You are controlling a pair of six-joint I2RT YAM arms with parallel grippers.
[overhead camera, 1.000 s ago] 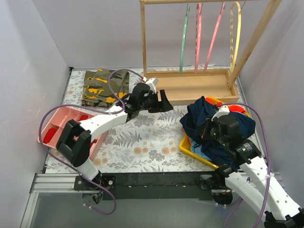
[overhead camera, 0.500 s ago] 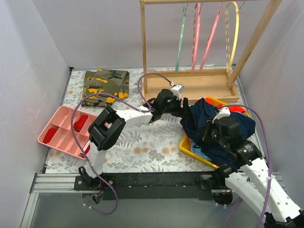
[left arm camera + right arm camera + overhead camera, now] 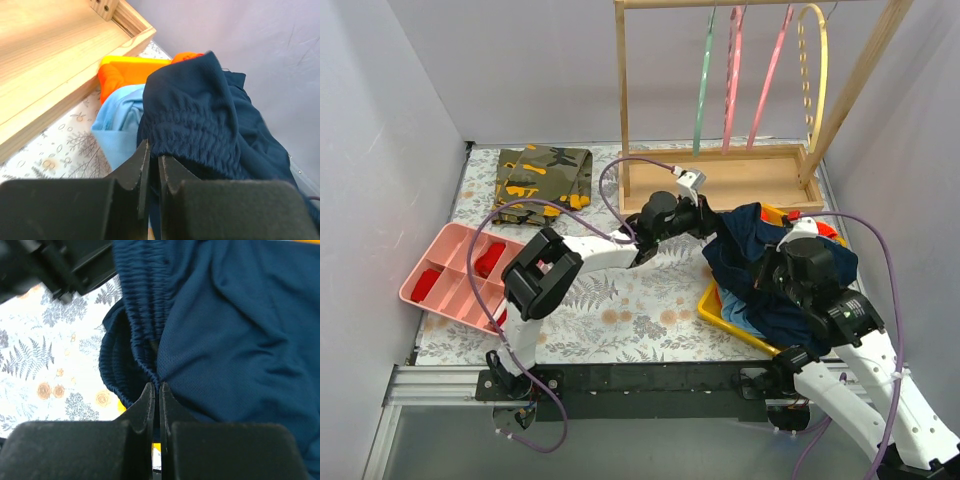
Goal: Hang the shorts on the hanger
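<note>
The dark navy shorts (image 3: pixel 760 250) are bunched up over the yellow bin at the right. My left gripper (image 3: pixel 712 222) reaches across from the left and is shut on the elastic waistband (image 3: pixel 190 125), its tips (image 3: pixel 152 150) pinching the cloth. My right gripper (image 3: pixel 155 387) is shut on another stretch of the shorts (image 3: pixel 225 315) at the waistband hem; in the top view it sits on top of the fabric over the bin. The pale green hanger (image 3: pixel 701 85) hangs from the wooden rack's top bar at the back, apart from both grippers.
Two pink hangers (image 3: pixel 733 70) and a yellow hanger (image 3: pixel 815 70) hang beside the green one over the wooden rack base (image 3: pixel 740 180). A camouflage garment (image 3: pixel 542 178) lies back left, a pink tray (image 3: pixel 455 275) at the left. The yellow bin (image 3: pixel 718 308) holds light blue (image 3: pixel 117 125) and orange (image 3: pixel 112 80) cloth.
My left arm swung right from the rack's left post to the shorts, and its gripper closed on the waistband. The right gripper kept its grip and lifted slightly.
</note>
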